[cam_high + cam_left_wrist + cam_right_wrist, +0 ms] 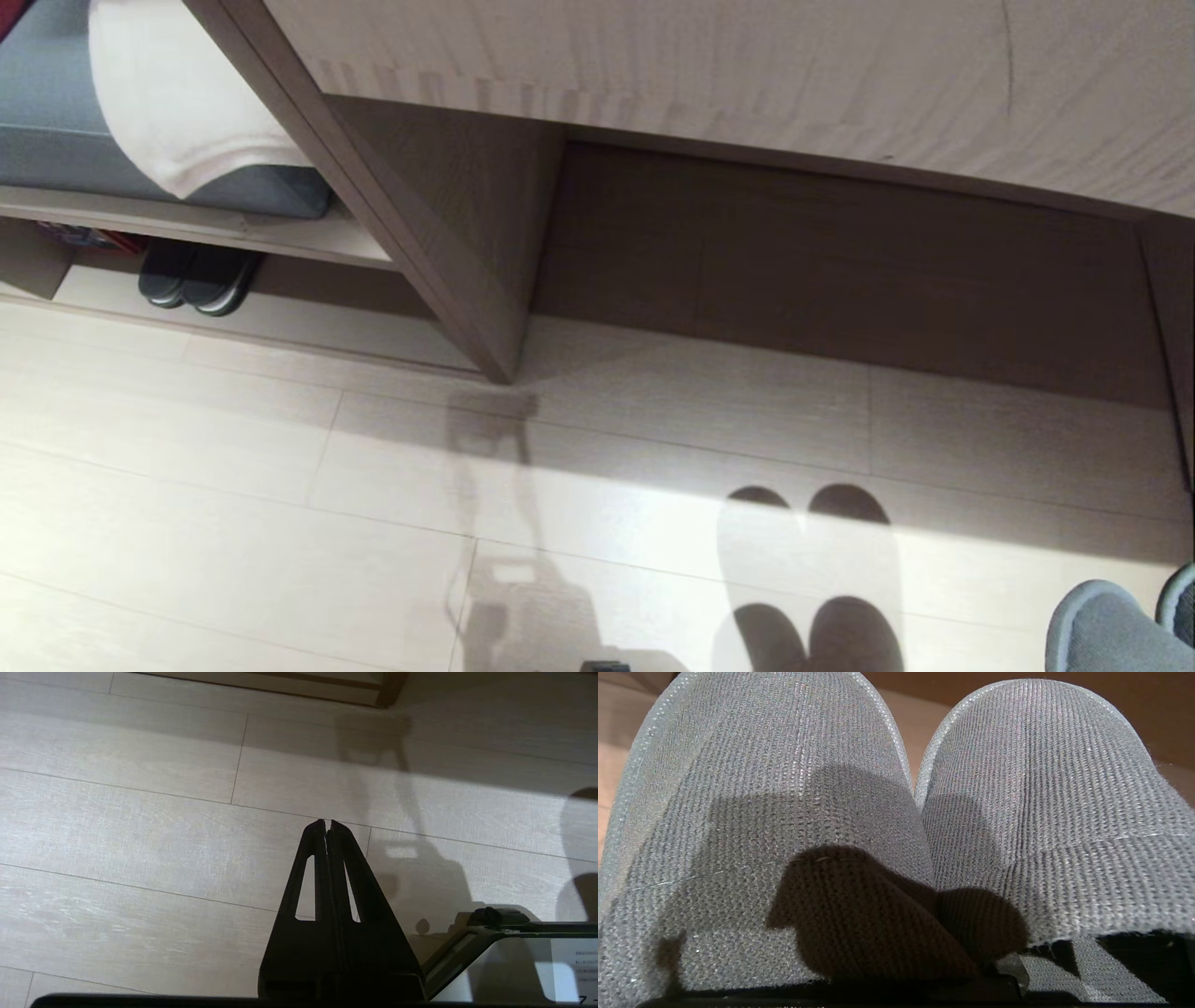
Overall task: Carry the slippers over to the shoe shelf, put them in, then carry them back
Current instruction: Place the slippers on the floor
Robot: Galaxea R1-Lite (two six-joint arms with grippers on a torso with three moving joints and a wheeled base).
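A pair of flat grey knitted slippers hangs side by side from the right gripper, whose fingers are closed on the slippers' adjoining edges so that one arm can carry both; their toes show low at the robot's right above the pale wood-grain floor. The left gripper is pressed shut and empty over the floor. The low beige wood-grain shoe shelf lies ahead to the left, well apart, so the carry looks unfinished.

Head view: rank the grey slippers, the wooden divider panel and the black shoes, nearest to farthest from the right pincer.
1. Grey slippers, bottom right corner, where the right pincer, itself out of this view, grips them.
2. Wooden divider panel, middle, standing on the floor.
3. Black shoes, far left, under the low shelf.
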